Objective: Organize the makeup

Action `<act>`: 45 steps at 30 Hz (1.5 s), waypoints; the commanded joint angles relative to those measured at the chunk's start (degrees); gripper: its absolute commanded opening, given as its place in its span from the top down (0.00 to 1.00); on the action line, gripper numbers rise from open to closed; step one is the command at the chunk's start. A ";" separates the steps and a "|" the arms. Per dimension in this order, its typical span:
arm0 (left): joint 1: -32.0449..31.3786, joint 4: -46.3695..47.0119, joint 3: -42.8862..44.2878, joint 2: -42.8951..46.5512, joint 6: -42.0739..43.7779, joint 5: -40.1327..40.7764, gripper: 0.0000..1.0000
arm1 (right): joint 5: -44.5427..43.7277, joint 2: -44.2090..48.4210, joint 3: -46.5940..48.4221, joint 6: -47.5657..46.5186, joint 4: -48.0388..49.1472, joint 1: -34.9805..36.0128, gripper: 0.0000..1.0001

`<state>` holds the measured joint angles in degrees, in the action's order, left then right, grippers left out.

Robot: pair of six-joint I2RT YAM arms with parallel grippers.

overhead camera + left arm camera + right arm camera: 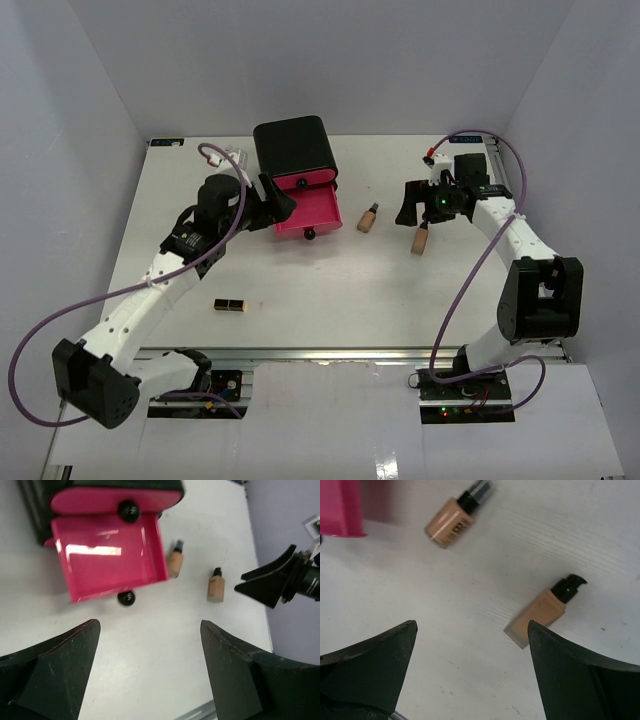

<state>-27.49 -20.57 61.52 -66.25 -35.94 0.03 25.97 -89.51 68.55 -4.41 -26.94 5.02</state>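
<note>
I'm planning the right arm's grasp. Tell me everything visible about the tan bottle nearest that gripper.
The tan bottle has a flat-sided, peach-coloured body and a black pump top. It lies on its side on the white table, nothing else touching it, near the open right gripper, apart from the second bottle.

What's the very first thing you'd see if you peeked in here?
The bright pink drawer jumps out, pulled open from the black box at the back. Two tan bottles lie to its right, and a black-and-gold lipstick case lies alone toward the front left.
</note>
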 commanded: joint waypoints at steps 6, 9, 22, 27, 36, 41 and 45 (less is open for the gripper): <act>0.41 -6.43 -15.70 19.43 -11.47 6.31 0.06 | -21.33 -5.48 -1.13 13.93 -1.27 0.78 0.01; 0.41 -7.82 -17.51 21.69 -13.14 6.67 0.06 | -22.58 -8.59 -0.02 15.24 -1.10 0.83 0.03; 0.41 -9.93 -19.36 24.36 -15.77 6.86 0.05 | -25.61 -11.90 -1.40 16.02 -0.05 2.71 0.37; 0.41 -9.51 -19.29 23.58 -15.61 6.81 0.05 | -27.66 -9.79 -3.86 14.58 1.16 2.71 0.53; 0.41 -8.24 -18.90 22.35 -14.16 6.39 0.04 | -23.07 -8.09 -3.62 8.05 3.97 2.71 0.83; 0.41 -7.79 -19.19 22.59 -13.88 6.58 0.04 | -15.37 -3.99 -1.12 -3.02 7.56 3.02 0.92; 0.41 -7.47 -19.51 22.83 -13.81 6.65 0.03 | -4.63 2.21 -1.38 -11.65 13.55 4.95 0.92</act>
<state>-27.44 -29.35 42.46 -44.10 -50.44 6.50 8.53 -95.72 64.25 -3.63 -23.07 7.81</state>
